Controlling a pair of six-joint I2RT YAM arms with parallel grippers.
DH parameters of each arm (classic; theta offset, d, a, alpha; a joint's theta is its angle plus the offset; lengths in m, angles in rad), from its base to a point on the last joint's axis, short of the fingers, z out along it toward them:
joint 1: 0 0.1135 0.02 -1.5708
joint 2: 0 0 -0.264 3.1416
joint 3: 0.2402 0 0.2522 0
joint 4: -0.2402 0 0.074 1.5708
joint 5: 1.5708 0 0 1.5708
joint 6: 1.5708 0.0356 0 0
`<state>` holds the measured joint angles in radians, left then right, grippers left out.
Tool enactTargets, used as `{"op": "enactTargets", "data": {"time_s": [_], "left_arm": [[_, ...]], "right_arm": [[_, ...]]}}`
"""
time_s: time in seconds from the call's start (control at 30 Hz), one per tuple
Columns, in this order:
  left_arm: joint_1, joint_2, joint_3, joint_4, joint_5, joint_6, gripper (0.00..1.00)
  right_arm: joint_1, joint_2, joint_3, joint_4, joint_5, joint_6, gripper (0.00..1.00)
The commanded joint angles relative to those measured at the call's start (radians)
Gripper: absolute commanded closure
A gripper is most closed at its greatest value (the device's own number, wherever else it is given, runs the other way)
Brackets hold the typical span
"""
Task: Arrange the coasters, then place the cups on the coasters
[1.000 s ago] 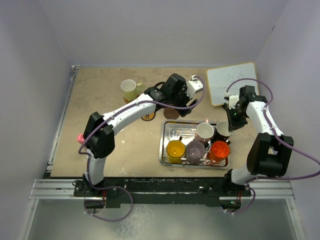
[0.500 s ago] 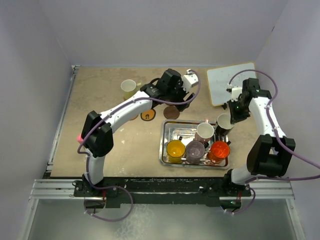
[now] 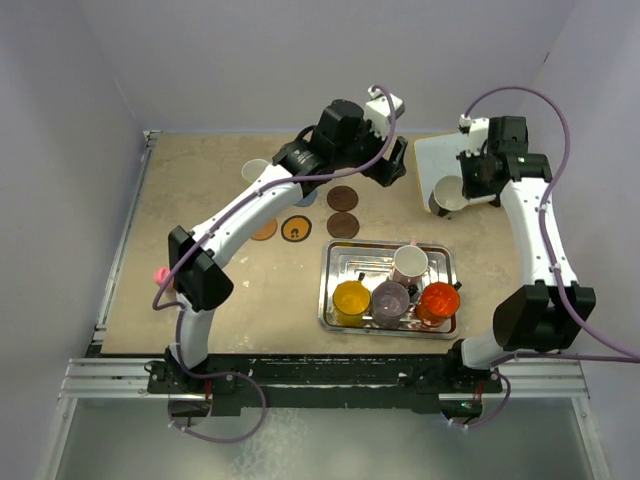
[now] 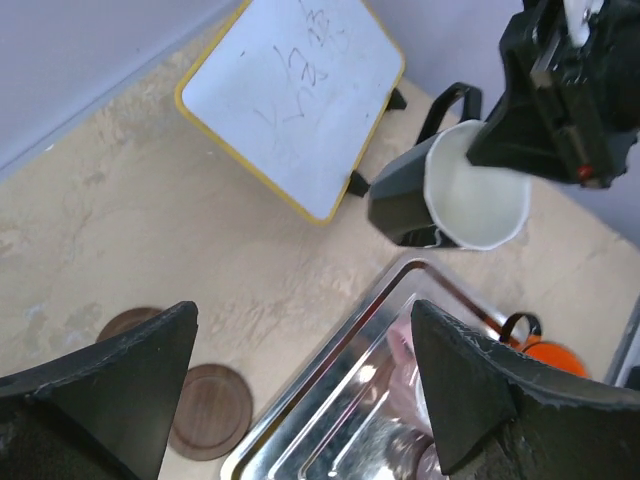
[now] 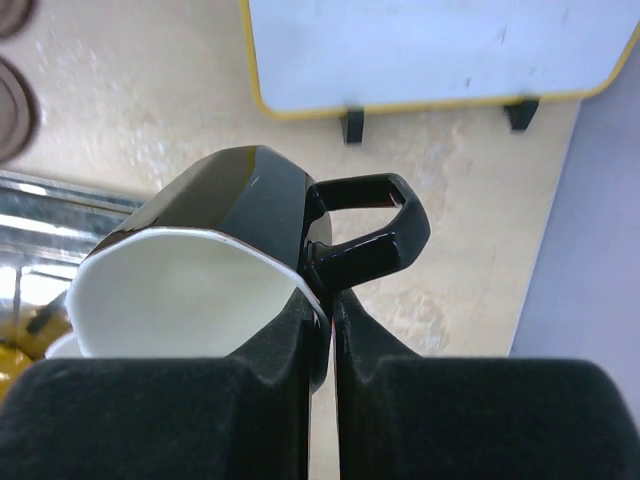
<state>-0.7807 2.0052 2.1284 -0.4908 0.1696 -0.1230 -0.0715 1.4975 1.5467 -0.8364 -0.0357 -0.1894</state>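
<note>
My right gripper (image 3: 462, 188) is shut on the rim of the black cup (image 3: 449, 194) beside its handle (image 5: 372, 228), holding it in the air in front of the whiteboard. Its white inside (image 5: 190, 295) faces the right wrist camera. My left gripper (image 3: 392, 165) hangs open and empty high above the back of the table, its fingers (image 4: 115, 400) wide apart. Below it lie two dark brown coasters (image 3: 343, 197) (image 3: 343, 226). An orange coaster with a black rim (image 3: 296, 229) and an orange-brown coaster (image 3: 264, 230) lie further left. A pale yellow cup (image 3: 256, 170) shows behind the left arm.
The steel tray (image 3: 340, 262) holds a pinkish-white cup (image 3: 410, 262), a yellow-orange cup (image 3: 351, 298), a greyish-purple cup (image 3: 390, 297) and an orange-red cup (image 3: 440, 298). A whiteboard (image 3: 442, 152) stands at the back right. A pink bottle (image 3: 160, 273) sits by the left arm.
My right gripper has lifted the black cup from the tray's right end and carried it back toward the whiteboard. My left arm has risen and swung back, its jaws widening.
</note>
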Motion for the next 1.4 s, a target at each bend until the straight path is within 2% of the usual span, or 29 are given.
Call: {"op": "enactTargets", "data": {"time_s": [0.0,0.2,0.4,0.6,0.7,0.83,1.03,1.2,1.37], "left_arm": [[-0.008,0.077,0.123,-0.012,-0.011,-0.192,0.16],[-0.013,0.122,0.156,0.024,-0.068,-0.289,0.22],[-0.009,0.159,0.194,0.046,-0.120,-0.362,0.28],[-0.001,0.192,0.196,0.029,-0.148,-0.412,0.30],[0.006,0.212,0.204,0.030,-0.164,-0.419,0.36],[0.006,0.237,0.224,0.033,-0.184,-0.415,0.38],[0.006,0.262,0.226,0.024,-0.224,-0.410,0.46],[0.006,0.265,0.219,0.021,-0.256,-0.393,0.59],[0.008,0.262,0.223,0.024,-0.278,-0.356,0.84]], "right_arm": [[0.075,0.021,0.130,0.149,0.086,0.082,1.00],[0.168,0.096,0.242,0.173,0.186,0.135,1.00],[0.231,0.140,0.284,0.184,0.257,0.156,1.00],[0.253,0.146,0.280,0.193,0.248,0.190,1.00],[0.266,0.141,0.272,0.195,0.239,0.206,1.00],[0.287,0.130,0.255,0.204,0.243,0.220,1.00],[0.318,0.110,0.250,0.207,0.258,0.243,1.00],[0.340,0.100,0.242,0.202,0.240,0.260,1.00],[0.340,0.095,0.235,0.194,0.187,0.273,1.00]]}}
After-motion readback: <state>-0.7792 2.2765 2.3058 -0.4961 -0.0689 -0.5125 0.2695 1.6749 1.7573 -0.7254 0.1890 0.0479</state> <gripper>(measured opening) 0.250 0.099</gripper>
